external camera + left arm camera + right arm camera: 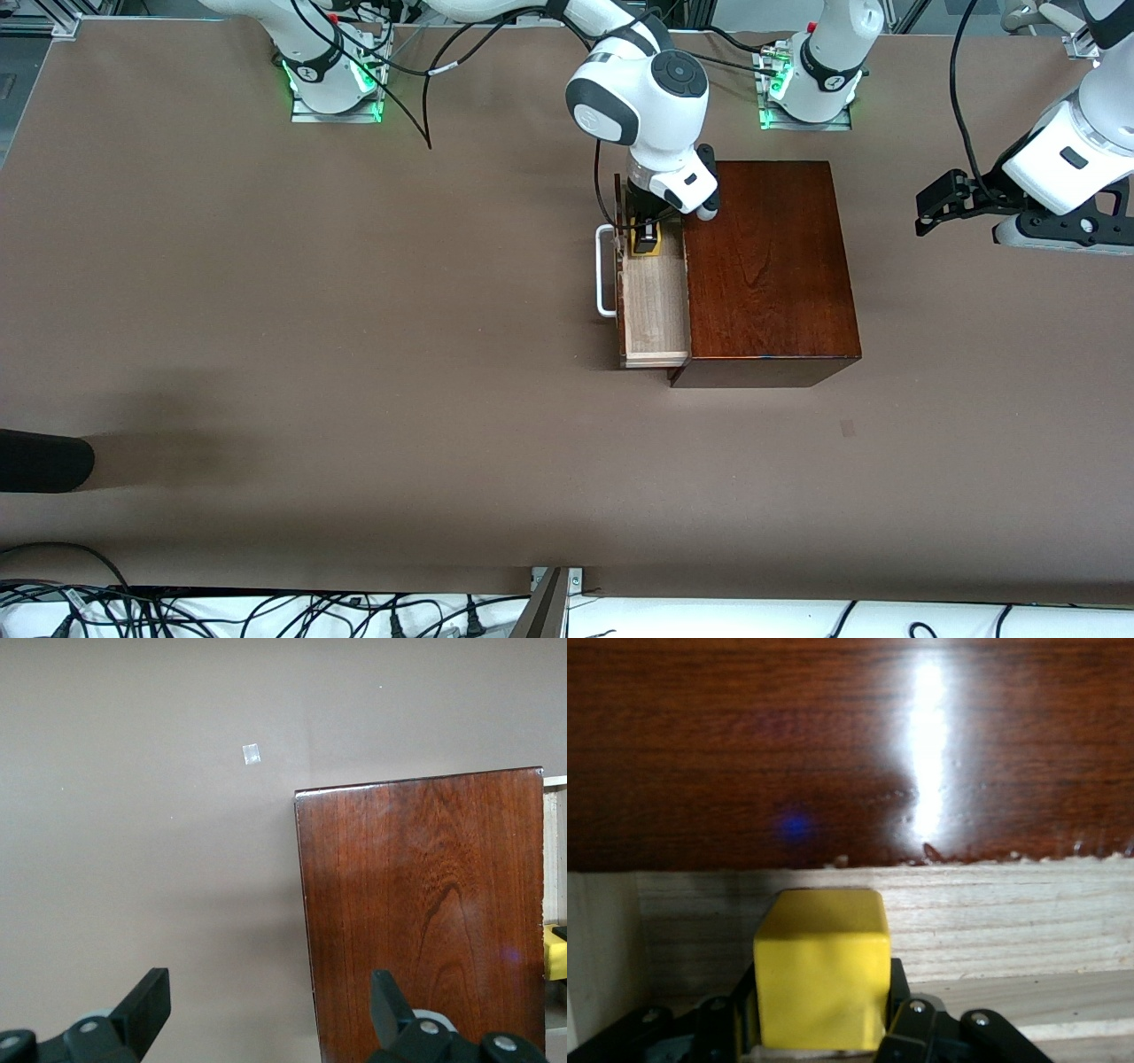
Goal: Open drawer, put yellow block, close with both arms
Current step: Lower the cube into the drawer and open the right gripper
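Yellow block (821,967) sits clamped between the right gripper's (648,237) fingers (908,1019), low inside the open drawer (656,306) at its end farthest from the front camera. Left gripper (270,1010) waits with fingers spread over the table's left-arm end.

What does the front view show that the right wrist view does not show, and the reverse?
Only the front view shows the drawer's white handle, the left gripper open over bare table at the left arm's end, and the whole box. Only the right wrist view shows the right gripper shut on the yellow block from close up. Both show the block down in the open drawer, beside the box.
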